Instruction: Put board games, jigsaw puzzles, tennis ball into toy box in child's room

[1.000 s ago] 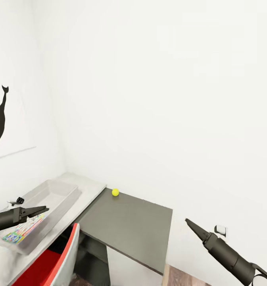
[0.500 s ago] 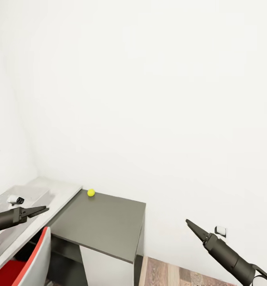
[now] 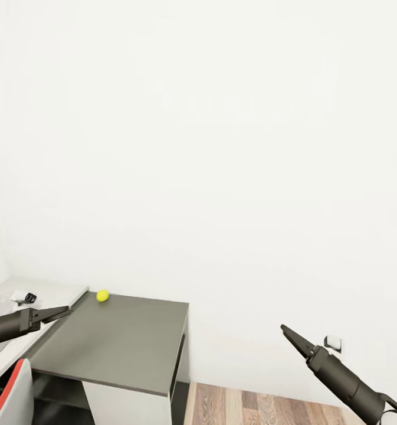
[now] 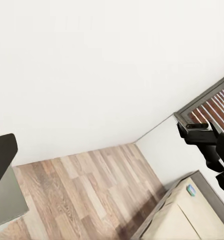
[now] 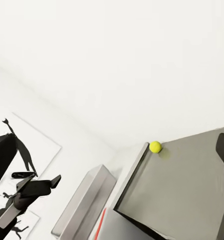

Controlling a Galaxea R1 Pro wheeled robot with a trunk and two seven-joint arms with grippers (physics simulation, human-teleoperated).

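Left gripper (image 3: 65, 309): jaws open, empty, held over light bench (image 3: 51, 293) edge. Tennis ball (image 3: 102, 296): just beyond left jaws, on dark shelf unit (image 3: 121, 342) at rear corner by wall. Toy box (image 5: 87, 200): beside left jaws, seen in right wrist view. Right gripper (image 3: 285, 330): jaws open, empty, over wood floor (image 3: 251, 407), well apart from ball.

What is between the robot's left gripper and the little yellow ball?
Nothing much: in the head view, just a bare stretch of tabletop separates the left gripper from the tennis ball on the dark grey shelf unit.
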